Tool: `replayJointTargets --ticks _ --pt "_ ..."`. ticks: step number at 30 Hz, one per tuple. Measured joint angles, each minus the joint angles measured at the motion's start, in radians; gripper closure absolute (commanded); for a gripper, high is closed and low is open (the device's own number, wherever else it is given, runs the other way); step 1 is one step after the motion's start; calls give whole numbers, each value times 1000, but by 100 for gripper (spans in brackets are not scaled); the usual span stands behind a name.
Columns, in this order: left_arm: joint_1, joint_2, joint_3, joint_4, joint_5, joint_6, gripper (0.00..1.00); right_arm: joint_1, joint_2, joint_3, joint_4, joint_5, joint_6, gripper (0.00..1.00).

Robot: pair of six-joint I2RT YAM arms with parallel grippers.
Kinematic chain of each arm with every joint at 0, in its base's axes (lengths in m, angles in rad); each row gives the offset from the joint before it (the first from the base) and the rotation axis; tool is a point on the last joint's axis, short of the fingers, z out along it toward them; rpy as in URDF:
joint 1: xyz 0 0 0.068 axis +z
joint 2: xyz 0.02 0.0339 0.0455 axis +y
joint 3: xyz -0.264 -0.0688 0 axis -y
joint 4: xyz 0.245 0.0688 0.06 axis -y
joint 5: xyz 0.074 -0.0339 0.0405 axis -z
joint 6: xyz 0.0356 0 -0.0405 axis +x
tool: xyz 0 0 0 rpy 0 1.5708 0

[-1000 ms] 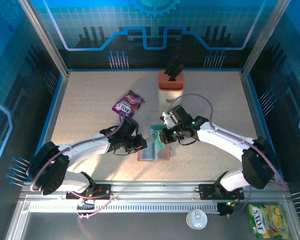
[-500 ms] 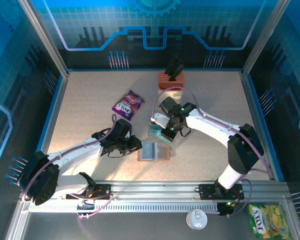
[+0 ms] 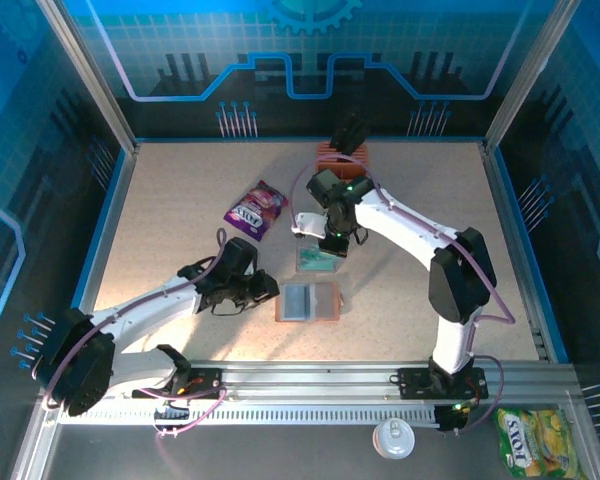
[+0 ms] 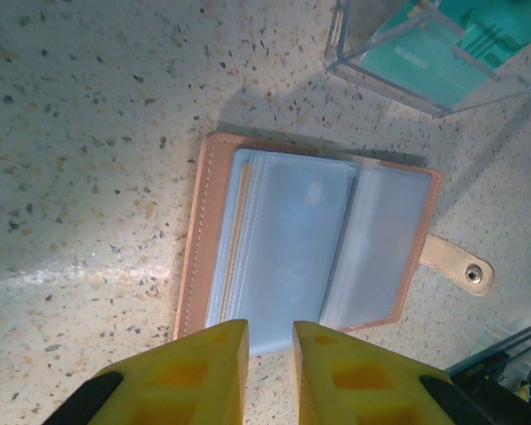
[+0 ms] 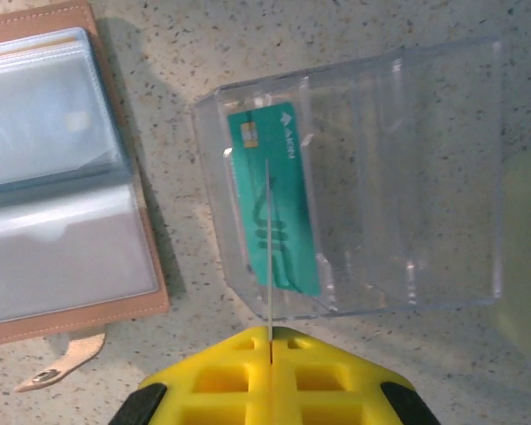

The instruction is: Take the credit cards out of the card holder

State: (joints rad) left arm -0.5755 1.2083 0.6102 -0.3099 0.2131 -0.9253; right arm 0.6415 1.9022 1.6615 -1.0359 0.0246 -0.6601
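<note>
Right gripper (image 5: 270,343) clamped on card (image 5: 269,305) over clear tray (image 5: 398,177): risk of catching tray wall. Left gripper (image 4: 270,354) slightly apart, empty, at wallet (image 4: 197,257) edge.

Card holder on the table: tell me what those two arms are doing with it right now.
The right arm's fingers are shut on a credit card, held edge-on over a clear plastic box where a teal credit card already lies. The card holder lies open beside the box. The left arm's fingers hover at its edge, slightly apart, holding nothing.
</note>
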Motion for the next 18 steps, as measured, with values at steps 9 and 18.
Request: replayJointTargets --ticks 9,18 --pt "29 5 0 1 1 12 78 -2 120 145 -59 -9 -45 100" --pt "37 58 0 20 5 12 78 -2 168 160 -78 -40 -55 100"
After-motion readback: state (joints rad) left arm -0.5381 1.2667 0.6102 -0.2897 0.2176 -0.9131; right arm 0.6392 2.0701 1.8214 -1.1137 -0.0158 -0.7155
